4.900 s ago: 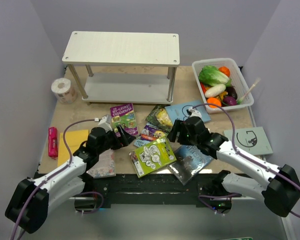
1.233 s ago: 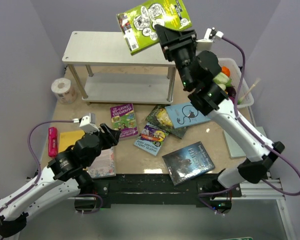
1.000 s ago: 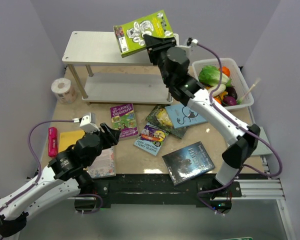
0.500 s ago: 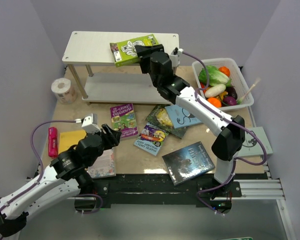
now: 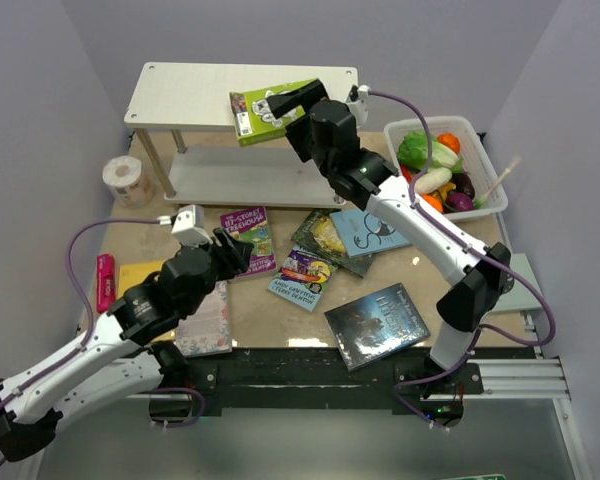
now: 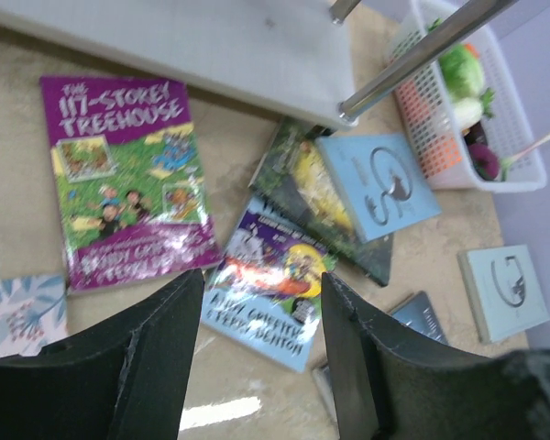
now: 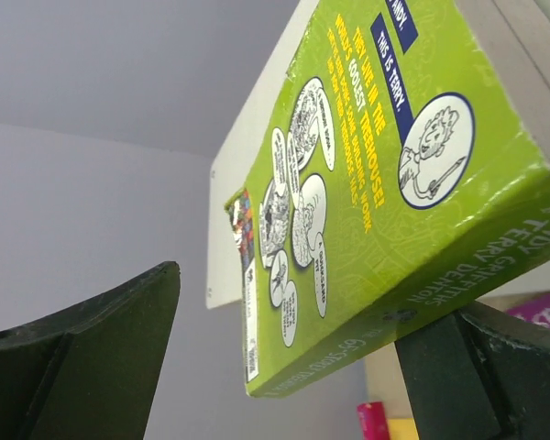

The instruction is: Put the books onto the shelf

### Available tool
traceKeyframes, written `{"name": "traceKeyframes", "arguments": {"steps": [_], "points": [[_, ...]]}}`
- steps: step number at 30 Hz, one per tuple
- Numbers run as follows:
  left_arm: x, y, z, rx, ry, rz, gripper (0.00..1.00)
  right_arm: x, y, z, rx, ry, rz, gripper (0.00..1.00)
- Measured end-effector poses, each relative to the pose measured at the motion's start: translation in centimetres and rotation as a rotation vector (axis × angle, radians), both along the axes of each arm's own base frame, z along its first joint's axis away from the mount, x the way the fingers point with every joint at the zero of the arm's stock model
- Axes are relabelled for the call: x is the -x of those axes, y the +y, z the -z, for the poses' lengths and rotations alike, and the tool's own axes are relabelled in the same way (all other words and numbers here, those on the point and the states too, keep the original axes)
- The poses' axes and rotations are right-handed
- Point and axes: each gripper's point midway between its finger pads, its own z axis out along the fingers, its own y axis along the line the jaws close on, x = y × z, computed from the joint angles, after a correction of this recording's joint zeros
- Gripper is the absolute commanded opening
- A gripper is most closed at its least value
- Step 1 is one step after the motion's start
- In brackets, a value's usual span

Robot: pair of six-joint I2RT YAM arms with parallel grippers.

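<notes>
Right tool [image 7: 312, 293] is standing spread around the lime-green book [image 7: 348, 183], leaving it on the shelf [image 5: 190, 95]; left tool [image 6: 261, 284] is hovering parted, empty

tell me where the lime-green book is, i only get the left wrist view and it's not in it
Observer: The lime-green book is up at the top board of the shelf, in its right half.
Operator: is the right claw gripping it
Observer: No, the right claw straddles the book with its jaws open, a clear gap showing beside the cover.
Operator: anything off my frame to the left
Observer: A yellow book lies near the left edge of the table, with a pink marker beside it.
</notes>
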Motion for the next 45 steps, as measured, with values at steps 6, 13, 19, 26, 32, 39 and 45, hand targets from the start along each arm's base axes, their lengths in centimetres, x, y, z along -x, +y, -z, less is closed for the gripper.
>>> {"name": "traceKeyframes", "arguments": {"steps": [6,13,19,26,32,39,45], "points": [[-3.4,-2.9,-6.8,0.02,-0.136,0.006,0.43,1.0,-1.8,0.7,0.135,0.016,-0.026,0.84],[-9.3,-5.5,-12.7,0.054,-0.251,0.018,0.2,0.7,-2.5,2.3,0.205,0.039,-0.038,0.55],[-12.0,-6.2,-12.2,0.057,-0.266,0.05,0.19,0.7,-2.1,2.4,0.202,0.04,-0.058,0.52],[-13.0,-6.9,-12.8,0.076,-0.304,0.088,0.19,0.4,-1.3,2.8,0.2,0.043,-0.08,0.54],[-15.5,-6.0,-14.0,0.087,-0.325,0.061,0.19,0.4,-1.3,2.9,0.216,0.04,-0.086,0.66],[-18.9,-5.0,-14.3,0.084,-0.322,0.037,0.18,0.5,-1.7,3.2,0.306,0.019,-0.102,0.92],[-21.5,-4.0,-13.7,0.089,-0.3,0.022,0.18,0.5,-2.8,3.2,0.425,-0.008,-0.093,0.89]]}}
